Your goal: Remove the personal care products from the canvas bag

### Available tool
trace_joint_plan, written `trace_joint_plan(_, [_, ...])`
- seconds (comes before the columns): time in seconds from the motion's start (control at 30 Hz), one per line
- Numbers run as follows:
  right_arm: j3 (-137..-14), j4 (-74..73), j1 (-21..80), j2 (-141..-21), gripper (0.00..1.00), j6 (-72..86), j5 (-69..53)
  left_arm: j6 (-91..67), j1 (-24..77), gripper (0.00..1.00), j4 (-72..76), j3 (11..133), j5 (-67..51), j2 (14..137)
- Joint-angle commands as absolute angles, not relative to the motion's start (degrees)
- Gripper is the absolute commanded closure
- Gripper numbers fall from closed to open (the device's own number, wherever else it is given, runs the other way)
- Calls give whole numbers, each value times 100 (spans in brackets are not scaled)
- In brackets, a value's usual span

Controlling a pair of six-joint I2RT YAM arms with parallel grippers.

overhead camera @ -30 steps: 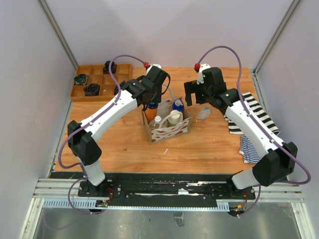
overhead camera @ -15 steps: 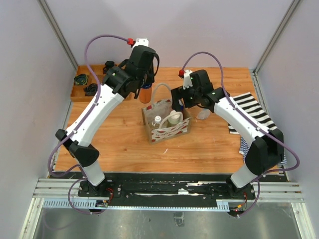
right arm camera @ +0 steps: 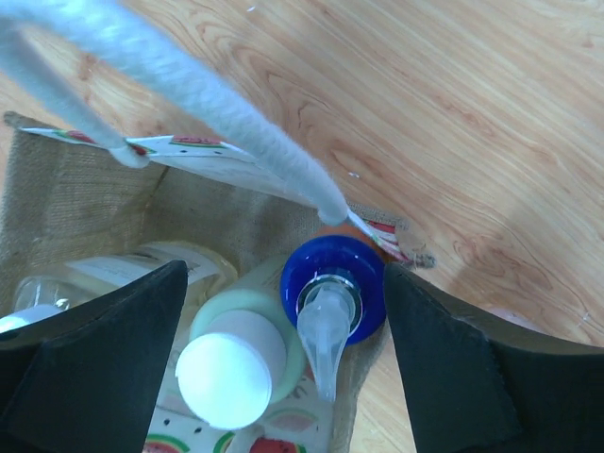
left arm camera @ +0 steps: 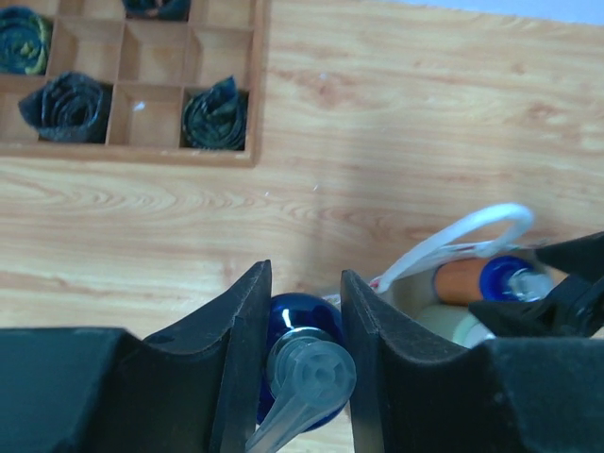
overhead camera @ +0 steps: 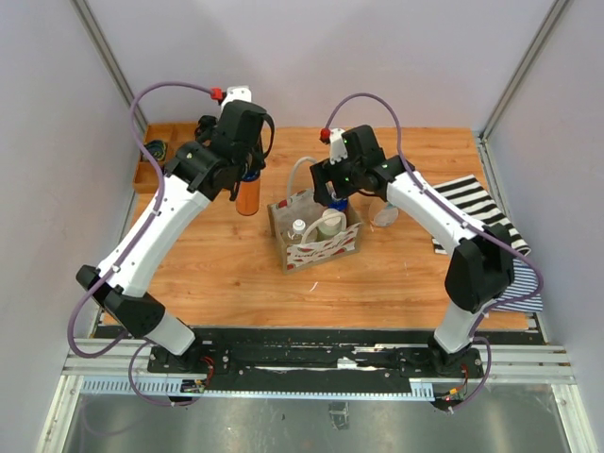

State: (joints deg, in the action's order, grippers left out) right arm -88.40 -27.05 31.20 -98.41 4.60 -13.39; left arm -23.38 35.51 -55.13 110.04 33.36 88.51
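The beige canvas bag (overhead camera: 316, 238) with white handles stands mid-table. My left gripper (overhead camera: 249, 181) is shut on the blue cap (left arm camera: 300, 351) of an amber pump bottle (overhead camera: 247, 197), held left of the bag. My right gripper (overhead camera: 330, 193) is open above the bag's far right corner. In the right wrist view its jaws straddle a second blue-capped amber pump bottle (right arm camera: 333, 289) and a pale green bottle with a white cap (right arm camera: 231, 364). A clear bottle (overhead camera: 298, 230) and a cream-lidded jar (overhead camera: 330, 224) stand inside the bag. A small clear bottle (overhead camera: 385, 217) lies on the table right of the bag.
A wooden compartment tray (overhead camera: 159, 162) with dark coiled items sits at the far left, also in the left wrist view (left arm camera: 132, 85). Black-and-white striped cloths (overhead camera: 481, 212) lie at the right edge. Grey walls enclose the table.
My left gripper has lifted the amber bottle out of the bag and carried it left. My right gripper has moved left from beside the bag to over its far right corner.
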Motion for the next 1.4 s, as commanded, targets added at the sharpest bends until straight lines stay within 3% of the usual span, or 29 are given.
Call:
trace_joint_plan(0.0, [-9138,-2854,3217,-10141,16,296,-1393,-2457,3408,99,-4698,10238,3447,8401])
trace_joint_plan(0.33, [-8947,-3162,3224,-10435,28,232,-1318,-2674,3288,100,-3344,8183,3489,7674])
trace_joint_plan(0.63, [-9156,-3929,3355,-10748,31,291,-525,-2767,3261,99,-2058,6638,3555,7294])
trace_joint_plan(0.97, [-9047,-3940,3436,-10409,30,406,-113,-2578,3252,99,-1024,5767,3863,7251])
trace_joint_plan(1.2, [-9343,-4201,3513,-10852,30,368,97,-2938,3252,100,-772,5325,4142,7444])
trace_joint_plan(1.37, [-9502,-4249,3585,-11074,39,352,122,-3606,3252,99,-1319,5441,4251,7634])
